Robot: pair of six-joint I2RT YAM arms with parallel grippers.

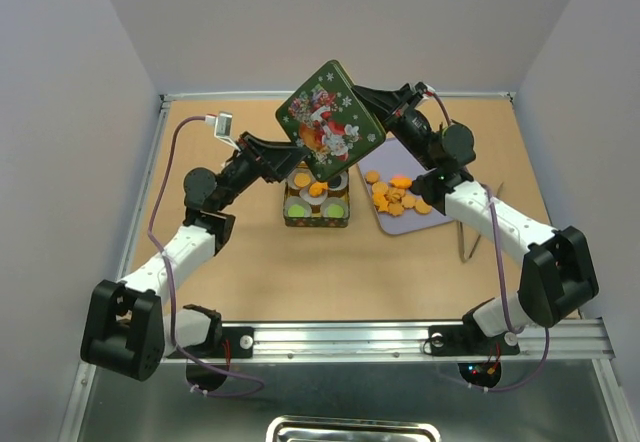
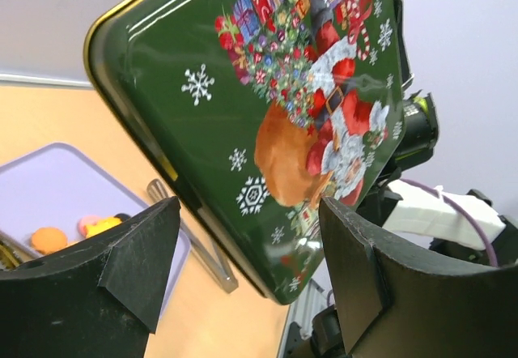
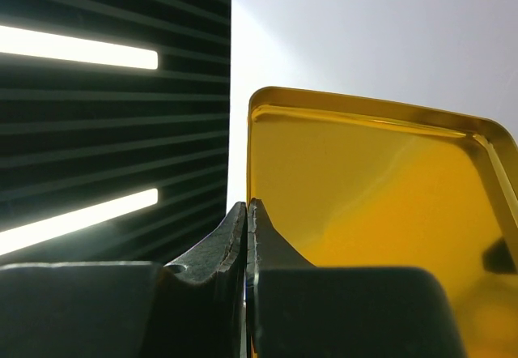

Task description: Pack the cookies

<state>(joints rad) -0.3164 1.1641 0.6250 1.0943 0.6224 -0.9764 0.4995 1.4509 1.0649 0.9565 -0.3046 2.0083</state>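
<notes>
Pinching tin lid (image 1: 330, 120) rim, right hand (image 3: 246, 212) fully closed; left hand (image 2: 247, 216) wide open, empty. Cookies (image 1: 398, 197) likely light, brittle: grip edges gently, one at a time.

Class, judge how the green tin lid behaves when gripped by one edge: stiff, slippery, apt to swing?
Probably stiff: the lid looks flat though the right hand pinches only its rim. Its glossy finish looks slippery, so it might pivot.

Even, bright light; white ceiling strip lights (image 3: 78, 58) blaze upper left, sheen on glossy green tin lid (image 2: 202, 131), black fingers (image 3: 202, 281) blurred close up.
</notes>
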